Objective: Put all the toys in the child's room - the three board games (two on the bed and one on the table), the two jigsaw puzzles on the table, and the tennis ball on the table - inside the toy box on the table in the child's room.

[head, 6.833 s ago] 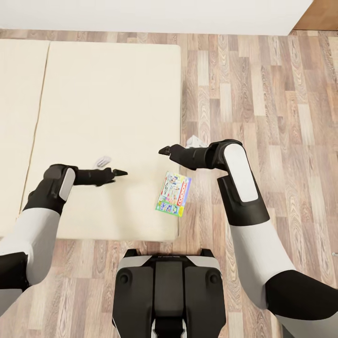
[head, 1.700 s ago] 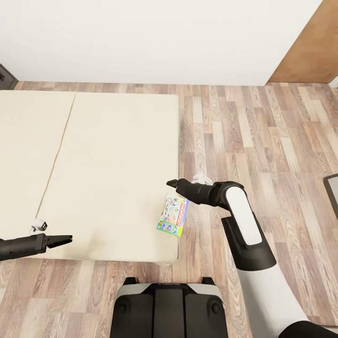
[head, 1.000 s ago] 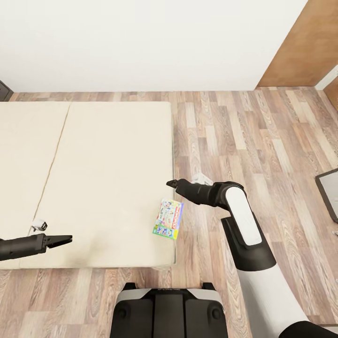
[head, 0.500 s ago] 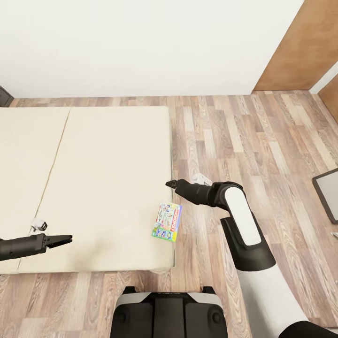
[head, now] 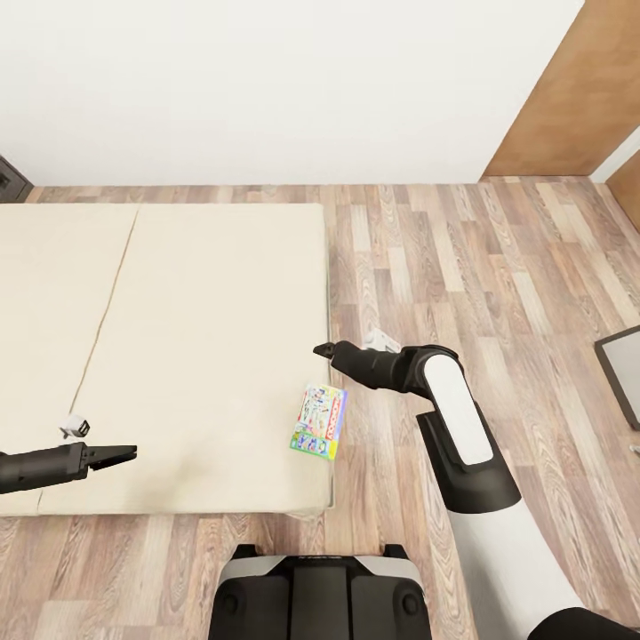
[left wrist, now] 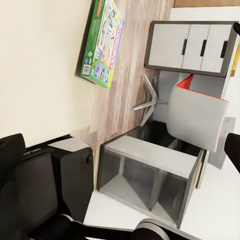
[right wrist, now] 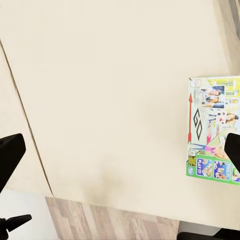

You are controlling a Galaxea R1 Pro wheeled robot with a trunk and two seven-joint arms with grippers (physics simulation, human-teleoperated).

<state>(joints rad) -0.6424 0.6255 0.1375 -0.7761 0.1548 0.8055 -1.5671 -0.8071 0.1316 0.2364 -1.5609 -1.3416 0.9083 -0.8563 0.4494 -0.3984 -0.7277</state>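
Observation:
One board game (head: 318, 421), a flat box printed in green, white and red, lies on the beige bed (head: 196, 338) at its right edge near the front corner, slightly overhanging. It also shows in the left wrist view (left wrist: 102, 42) and the right wrist view (right wrist: 212, 127). My right gripper (head: 324, 349) hovers open just beyond the box, over the mattress edge. My left gripper (head: 126, 453) hangs open over the bed's front left part, far from the box. Both hold nothing. The toy box, jigsaw puzzles and tennis ball are out of view.
Wood floor (head: 498, 267) spreads to the right of the bed up to a white wall (head: 267, 80) and a brown door (head: 578, 89). A dark-framed grey panel (head: 622, 360) sits at the right edge. To my right stand white drawers (left wrist: 192, 47), a red-and-white chair (left wrist: 197, 120) and a grey shelf (left wrist: 150, 175).
The whole view has drifted a little as the camera moved. The board game stays at the bed's edge, and both arms keep their pose over the last second.

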